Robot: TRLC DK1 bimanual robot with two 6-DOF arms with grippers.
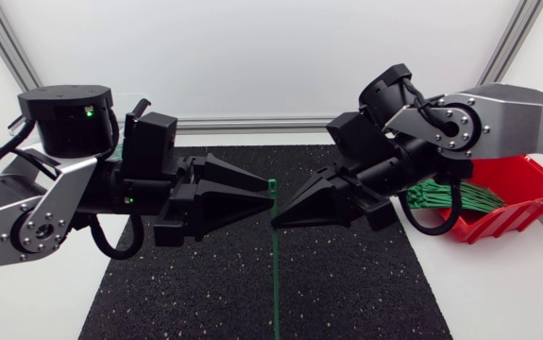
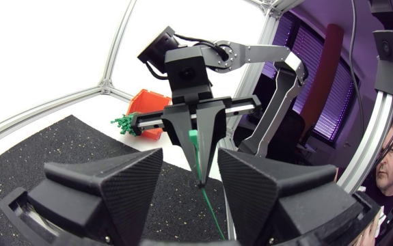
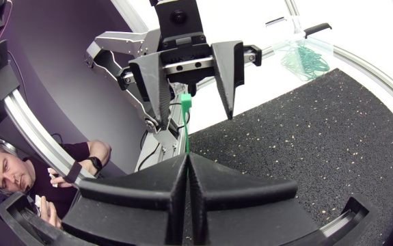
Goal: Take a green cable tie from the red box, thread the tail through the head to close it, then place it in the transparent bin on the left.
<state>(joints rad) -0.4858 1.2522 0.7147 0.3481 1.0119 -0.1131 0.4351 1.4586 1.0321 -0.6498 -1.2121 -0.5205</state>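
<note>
Left hand spread open, right hand ahead pinching upright green cable tie, red box behind

we are looking down on a white table that is carrying a black mat, flecked with pale specks, across its middle. silver aluminium rails are running along the table's back edge and rising at its corners. a plain white panel is standing behind them. bright, even light is washing over the panel and the tabletop.
</note>
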